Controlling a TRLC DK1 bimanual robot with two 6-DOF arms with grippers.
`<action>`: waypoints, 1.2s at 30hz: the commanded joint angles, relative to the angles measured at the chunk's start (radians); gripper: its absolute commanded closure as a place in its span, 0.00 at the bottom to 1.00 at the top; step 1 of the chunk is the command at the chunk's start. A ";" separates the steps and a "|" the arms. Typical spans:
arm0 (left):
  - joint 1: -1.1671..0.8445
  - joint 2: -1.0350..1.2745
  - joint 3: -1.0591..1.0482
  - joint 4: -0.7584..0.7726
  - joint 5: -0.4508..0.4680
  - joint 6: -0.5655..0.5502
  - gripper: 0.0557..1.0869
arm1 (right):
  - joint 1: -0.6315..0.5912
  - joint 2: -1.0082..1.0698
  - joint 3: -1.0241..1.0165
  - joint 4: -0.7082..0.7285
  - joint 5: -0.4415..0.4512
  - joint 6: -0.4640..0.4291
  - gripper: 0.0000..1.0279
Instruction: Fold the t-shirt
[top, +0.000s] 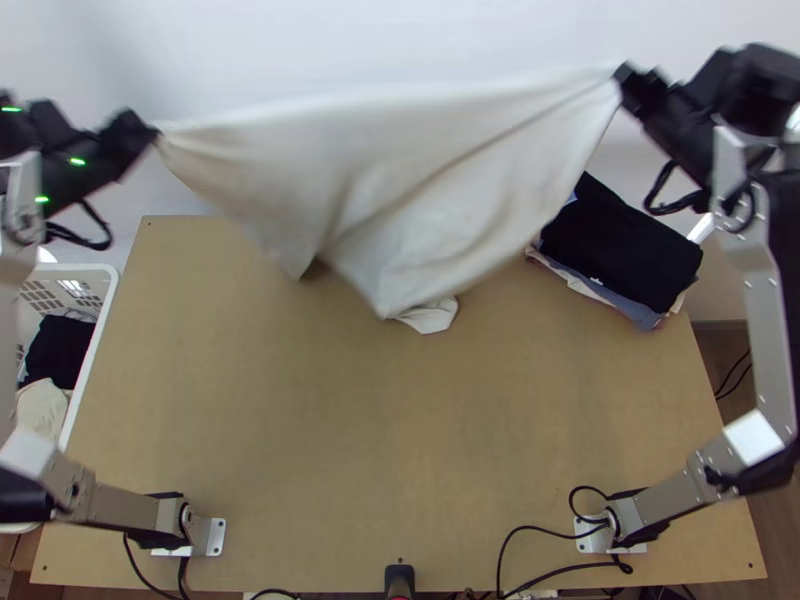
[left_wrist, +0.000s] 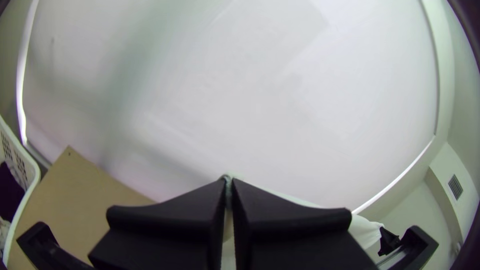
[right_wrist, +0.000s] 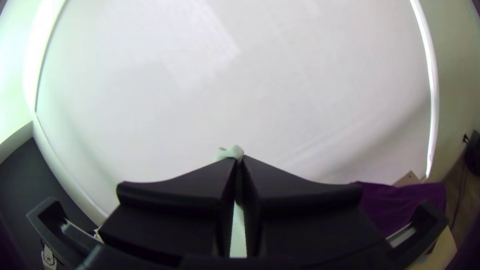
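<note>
Two raised grippers, left (top: 150, 132) and right (top: 624, 78), are each pinching an upper corner of one pale t-shirt (top: 420, 165), which is hanging stretched between them over the far part of one table (top: 300, 400). Blur is smearing its lower folds, so I'm not making out sleeves or hem. One clothes stack (top: 625, 245) is sitting far right, layers uncountable; one white basket (top: 75, 267) is standing left, partly cut off.

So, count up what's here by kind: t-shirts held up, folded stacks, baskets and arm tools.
Held-up t-shirt: 1
Folded clothes stack: 1
Laundry basket: 1
Tools, left tool and right tool: 2
Total: 5
</note>
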 joint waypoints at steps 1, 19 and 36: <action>0.047 -0.136 0.066 0.082 -0.067 -0.020 0.96 | -0.006 -0.132 0.041 0.121 0.043 -0.046 0.97; 0.269 -0.575 -0.011 0.205 -0.098 -0.008 0.96 | -0.038 -0.697 -0.133 0.224 0.073 -0.106 0.97; 0.238 -0.810 -0.717 0.167 -0.036 -0.011 0.96 | 0.146 -0.942 -0.768 0.059 0.050 -0.086 0.97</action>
